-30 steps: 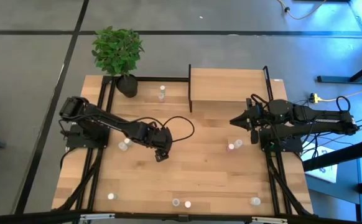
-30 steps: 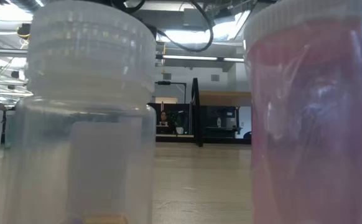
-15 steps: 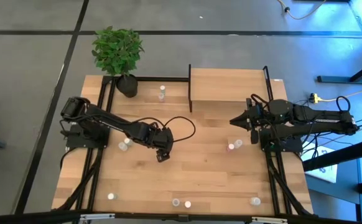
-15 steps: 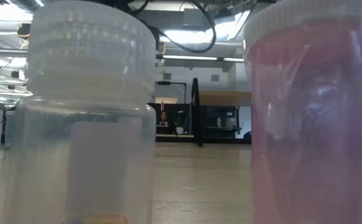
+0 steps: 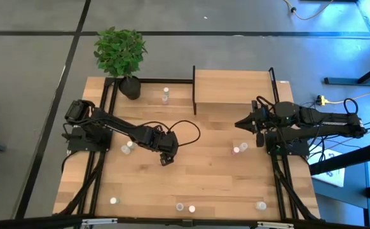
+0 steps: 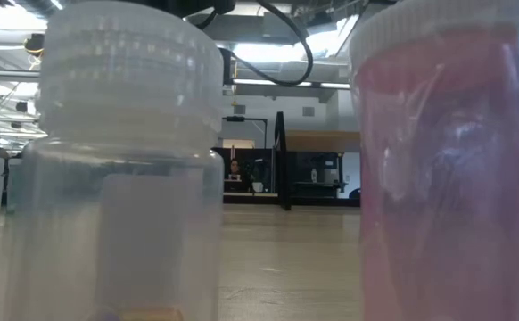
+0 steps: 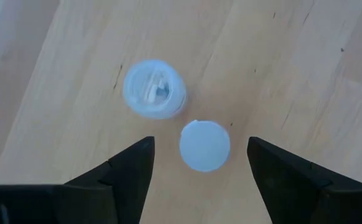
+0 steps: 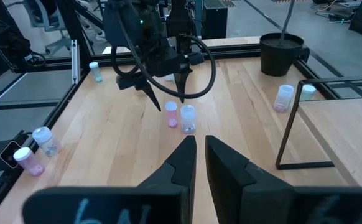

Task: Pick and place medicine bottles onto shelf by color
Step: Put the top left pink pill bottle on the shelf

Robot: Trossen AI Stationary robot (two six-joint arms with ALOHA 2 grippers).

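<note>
pale bluish white on the cap of the bottle (image 7: 204, 145), upright on the table (image 7: 305, 74), long axis pointing straight up at the left gripper (image 7: 200, 146). hangs directly over it, jaws released and spread wide, one finger to either side, bare wood showing in both gaps. touches nothing yet, as far as can be seen.

just outside the jaws, off toward one finger: a neighbour bottle (image 7: 154, 88), also upright, near the first but apart from it. seen from the right wrist, the same pair mid-table below the left arm's dark fingers.

probably calls for a plain vertical drop, then a squeeze across the bottle's round body. no turning of the wrist needed, going by the round shape. risks clipping the neighbour with the nearer finger on the way down.

nearer arm by far: the left. right gripper (image 5: 239, 124) clenched on nothing, waiting just in front of the shelf (image 5: 232, 86), well apart from this pair.
</note>
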